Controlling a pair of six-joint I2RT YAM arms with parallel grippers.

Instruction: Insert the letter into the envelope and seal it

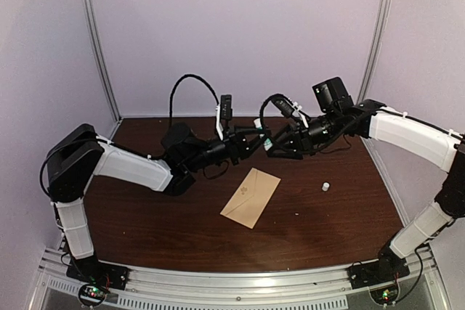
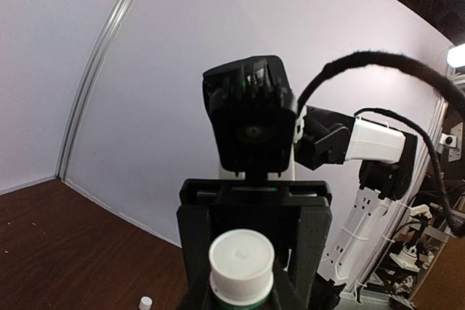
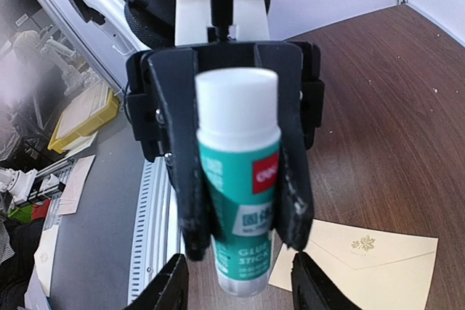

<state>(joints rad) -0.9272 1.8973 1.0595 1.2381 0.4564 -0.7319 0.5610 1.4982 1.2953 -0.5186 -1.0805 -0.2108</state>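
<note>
Two arms meet nose to nose above the middle of the table (image 1: pixel 145 215). The left gripper (image 3: pixel 245 241) is clamped on a glue stick (image 3: pixel 238 143), its black fingers (image 3: pixel 182 179) pressed against both sides of the teal, white-ended tube. The right gripper (image 3: pixel 243 288) faces it with its jaws spread. Its two fingertips stand on either side of the stick's lower end with a gap to each side, so it grips nothing. From the left wrist, one round white end of the stick points straight back at the camera, and the right wrist's camera housing looms at 12 o'clock beyond it.

In the top view the envelope (image 1: pixel 251 197) lies flat on the dark wood at about 6 o'clock from the meeting grippers, turned at a slant and touched by neither arm. The right wrist view shows its pointed flap folded down and a small leaf emblem near the point. A small white object (image 1: pixel 325 186) stands alone on the table at 3 o'clock from the envelope, well apart from it
</note>
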